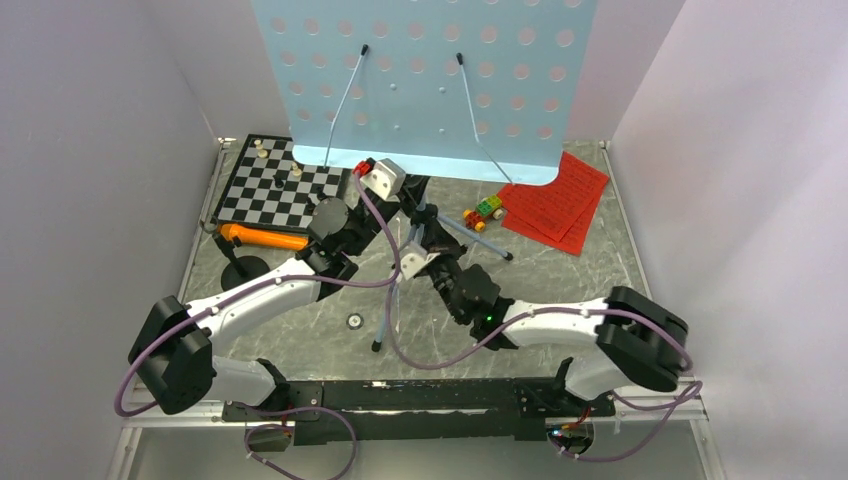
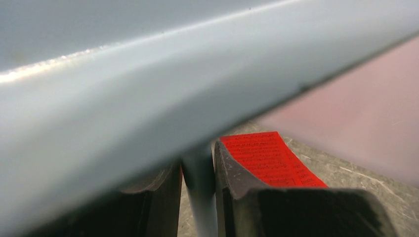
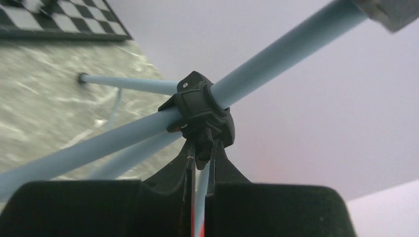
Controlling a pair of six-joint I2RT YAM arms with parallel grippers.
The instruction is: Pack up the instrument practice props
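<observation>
The bench carries one light-blue music stand at the far middle, one orange microphone lying at the left, what looks like two red sheet-music pages at the far right, one chessboard and one toy car. The left hand is clamped on the stand's pole, and the right hand is closed on the small knob on its black hub. The print on the pages is too small to read.

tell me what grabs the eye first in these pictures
The tall light-blue perforated music stand fills the far middle of the table, dominating the overhead view. Under it the left fingers pinch its pole, and the right fingers clamp at its black tripod hub. Red sheet-music pages lie at its right.
</observation>
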